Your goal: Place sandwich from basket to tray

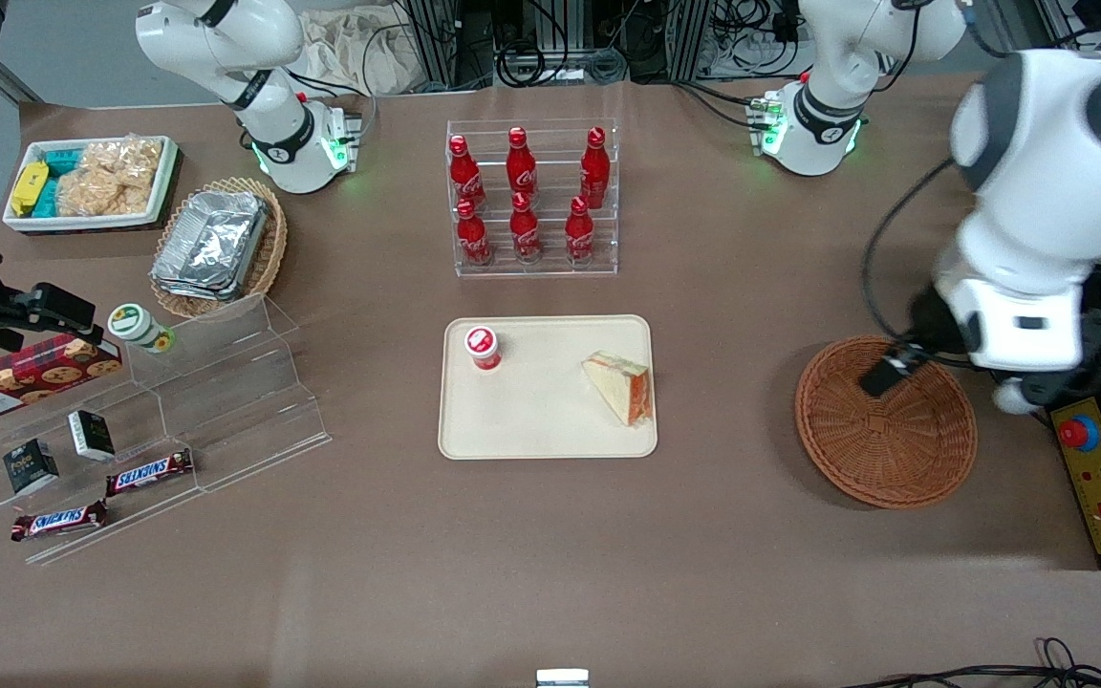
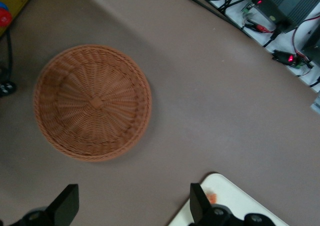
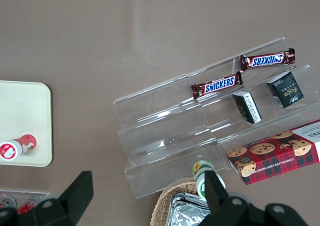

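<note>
The sandwich (image 1: 619,385), a pale wedge with red and green at its cut edge, lies on the beige tray (image 1: 550,420), at the tray's end nearer the working arm. The reddish-brown wicker basket (image 1: 885,420) stands empty toward the working arm's end of the table. My left gripper (image 1: 895,368) hangs high over the basket's rim, away from the sandwich. In the left wrist view the gripper (image 2: 132,206) is open, its black fingers (image 2: 67,205) wide apart over bare table. The same view shows the empty basket (image 2: 92,102) and a corner of the tray (image 2: 240,206).
A small red-capped bottle (image 1: 484,347) stands on the tray. A clear rack of red cola bottles (image 1: 531,196) is farther from the front camera. A yellow control box (image 1: 1100,478) sits beside the basket. Acrylic steps with snacks (image 1: 178,401), a foil-container basket (image 1: 216,244) and a white snack tray (image 1: 92,182) lie toward the parked arm's end.
</note>
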